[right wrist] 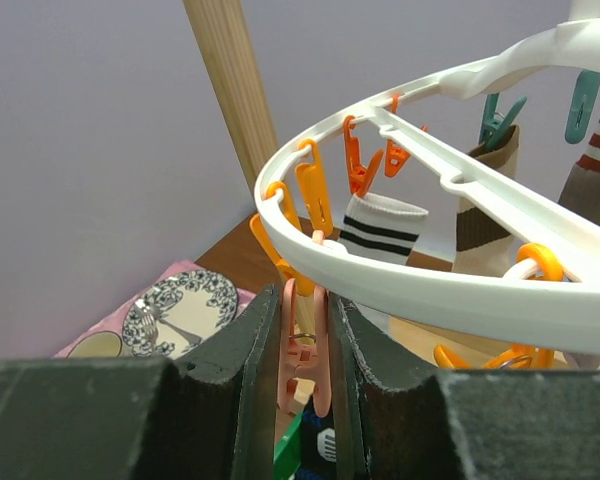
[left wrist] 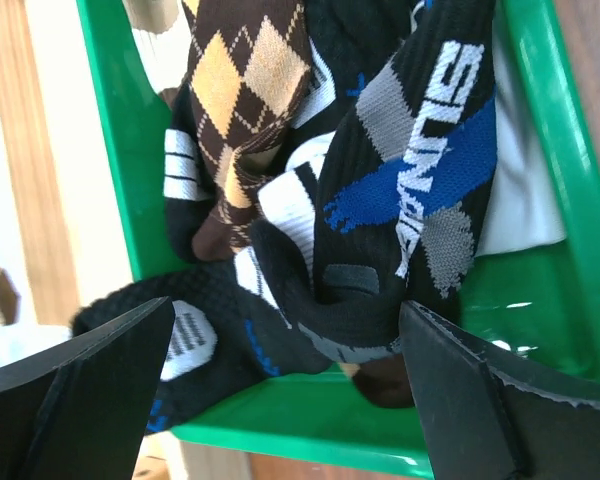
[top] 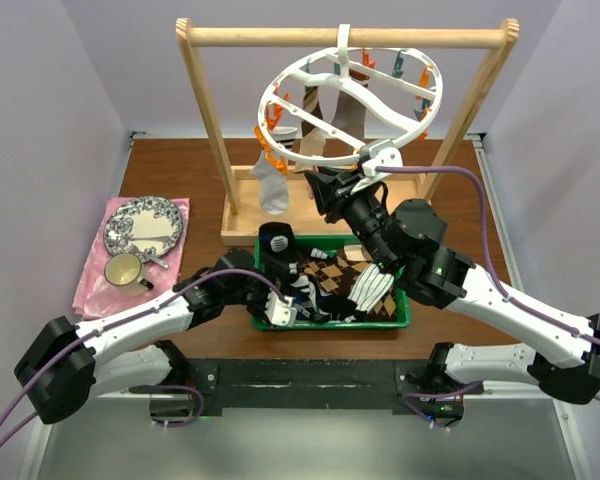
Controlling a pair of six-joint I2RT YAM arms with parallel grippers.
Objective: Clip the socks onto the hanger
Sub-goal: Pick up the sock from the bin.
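Observation:
Loose socks lie heaped in a green tray: a brown argyle sock, a black-white-blue sock and a black-and-white striped sock. My left gripper hangs open just above this heap at the tray's near left corner, nothing between its fingers. The white ring hanger hangs by its hook from the wooden bar. My right gripper is shut on a pale pink peg under the ring's near rim. A white sock with black stripes and a beige sock hang clipped to the hanger.
A light wooden frame with a round bar stands at the back of the table and carries the hanger. A pink cloth at the left holds a patterned plate and a cup. Grey walls close in both sides.

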